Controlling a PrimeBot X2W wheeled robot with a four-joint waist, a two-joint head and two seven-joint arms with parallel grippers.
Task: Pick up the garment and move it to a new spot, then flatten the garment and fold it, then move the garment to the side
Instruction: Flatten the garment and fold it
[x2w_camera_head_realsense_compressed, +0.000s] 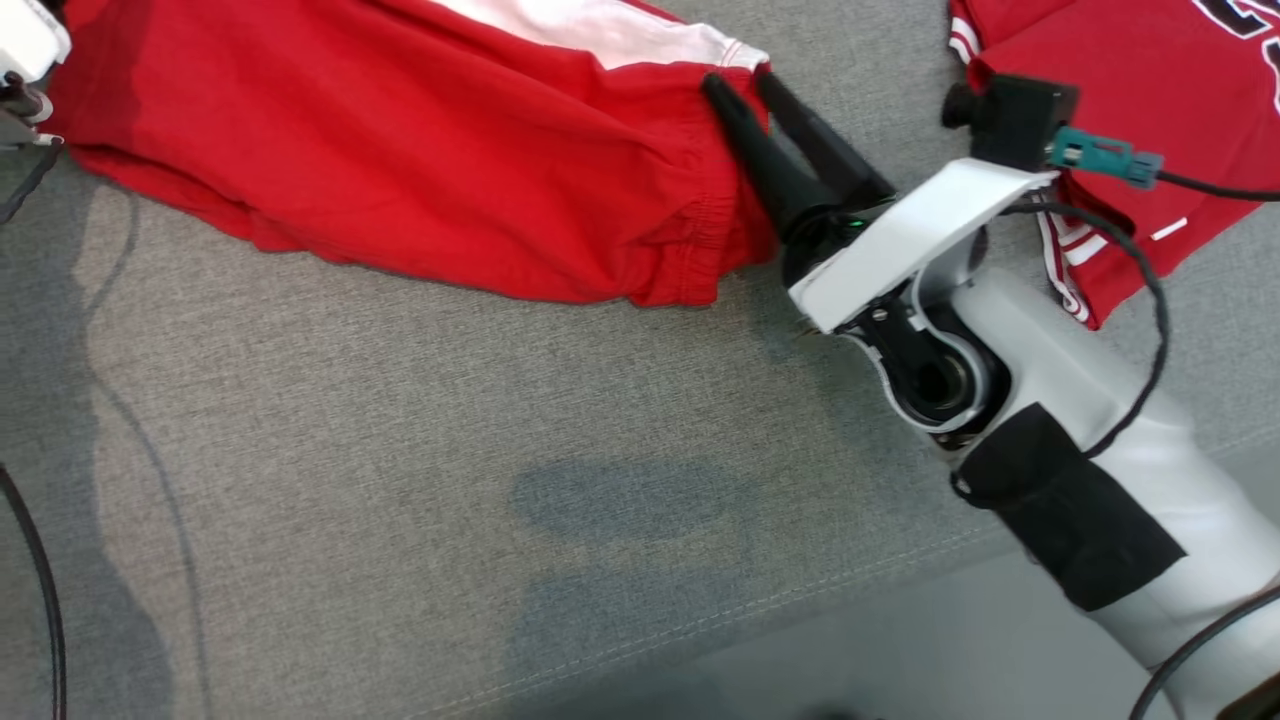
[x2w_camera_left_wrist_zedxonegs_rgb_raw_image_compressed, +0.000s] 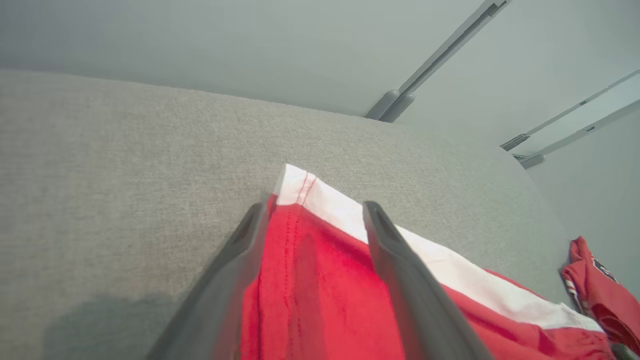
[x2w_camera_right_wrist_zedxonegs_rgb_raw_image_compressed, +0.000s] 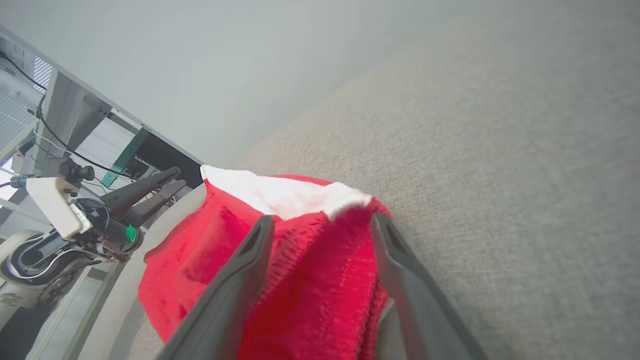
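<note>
Grey woven-cloth surface (x2w_camera_head_realsense_compressed: 400, 450) spans the whole head view, with a seam running near its front edge.

Garment (x2w_camera_head_realsense_compressed: 420, 160): red with a white stripe (x2w_camera_head_realsense_compressed: 600, 25). It lies lengthwise across the upper part of the surface, from the far left to just right of centre. It is flat for the most part and rumpled along its lower edge. Its gathered end (x2w_camera_head_realsense_compressed: 700, 230) faces the right arm.

Second red garment (x2w_camera_head_realsense_compressed: 1150, 110), with white trim: upper right corner of the surface, apart from the first.

Right forearm (x2w_camera_head_realsense_compressed: 1100, 450): pale, wearing a black band, it comes in from the lower right. A black cable (x2w_camera_head_realsense_compressed: 1150, 290) loops up to the wrist camera (x2w_camera_head_realsense_compressed: 1010, 115).

Right gripper (x2w_camera_head_realsense_compressed: 738, 80): fingers spread at the gathered end of the garment, one over the red cloth and one at its edge. The right wrist view shows bunched cloth between them, not pinched, so the gripper is unclenched and holding nothing.

Left gripper (x2w_camera_left_wrist_zedxonegs_rgb_raw_image_compressed: 316, 207): at the opposite end, over the corner where the white stripe meets the hem. Its fingers stand well apart and the cloth lies flat between them, so there is no grasp.
</note>
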